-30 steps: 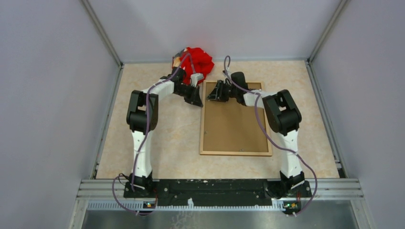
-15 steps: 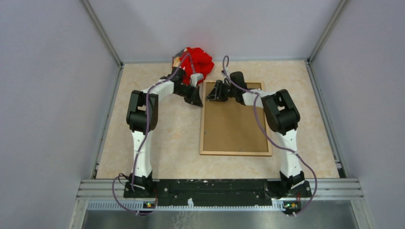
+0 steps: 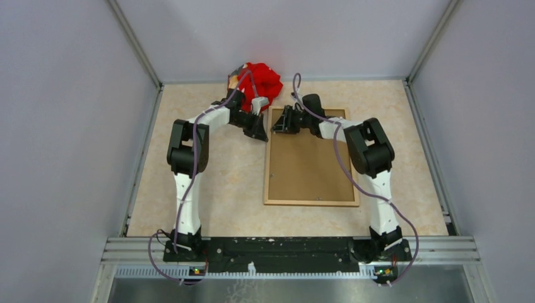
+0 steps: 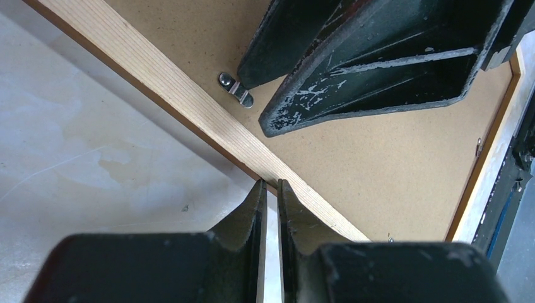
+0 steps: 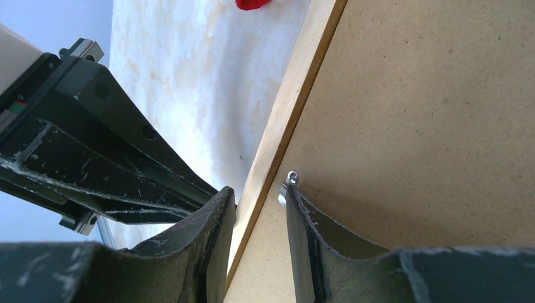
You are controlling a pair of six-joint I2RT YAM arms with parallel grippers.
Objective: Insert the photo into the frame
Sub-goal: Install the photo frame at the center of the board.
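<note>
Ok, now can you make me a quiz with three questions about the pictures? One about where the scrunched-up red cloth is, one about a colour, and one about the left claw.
1. Where does the crumpled red cloth lie?
A) at the far edge of the beige table
B) on the board inside the frame
C) beside the arm bases

2. What colour is the flat board filling the thin rectangular wooden frame?
A) white
B) brown
C) blue

3. How do the left gripper's jaws stand?
A) wide apart
B) clamped on the cloth
C) shut, holding nothing

Answers:
1 A: in the top view the cloth sits at the table's far rim.
2 B: the board looks plain brown in every view.
3 C: the left wrist view shows its fingers almost touching, with nothing between them.
</note>
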